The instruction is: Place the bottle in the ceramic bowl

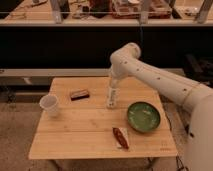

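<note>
The bottle is slim and whitish with a pale label, and stands upright at the middle of the wooden table. My gripper comes down from above and is shut on the bottle's top, hiding its cap. The green glazed ceramic bowl sits on the table to the right of the bottle and a little nearer the front, apart from it. The bowl looks empty.
A white plastic cup stands at the table's left edge. A dark flat bar lies left of the bottle. A reddish-brown packet lies near the front edge. A dark counter with shelves runs behind the table.
</note>
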`<state>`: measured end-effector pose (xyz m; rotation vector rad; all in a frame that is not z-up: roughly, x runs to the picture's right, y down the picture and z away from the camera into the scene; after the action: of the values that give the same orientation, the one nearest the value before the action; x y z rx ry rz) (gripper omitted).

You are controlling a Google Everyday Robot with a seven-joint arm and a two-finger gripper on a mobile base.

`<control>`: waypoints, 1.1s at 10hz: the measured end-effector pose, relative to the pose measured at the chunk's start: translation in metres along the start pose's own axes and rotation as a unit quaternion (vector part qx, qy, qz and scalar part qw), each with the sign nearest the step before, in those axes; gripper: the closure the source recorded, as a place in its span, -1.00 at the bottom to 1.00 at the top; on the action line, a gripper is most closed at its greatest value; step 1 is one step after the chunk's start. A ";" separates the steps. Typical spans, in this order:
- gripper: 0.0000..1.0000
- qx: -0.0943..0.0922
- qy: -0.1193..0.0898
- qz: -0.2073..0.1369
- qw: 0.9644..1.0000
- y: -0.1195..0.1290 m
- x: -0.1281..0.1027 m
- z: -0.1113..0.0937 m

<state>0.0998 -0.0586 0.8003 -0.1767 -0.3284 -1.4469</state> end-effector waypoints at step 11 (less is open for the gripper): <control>0.85 -0.067 -0.049 0.073 0.994 0.151 -0.059 -0.043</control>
<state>0.2484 0.0023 0.7527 -0.3740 -0.2914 -1.3189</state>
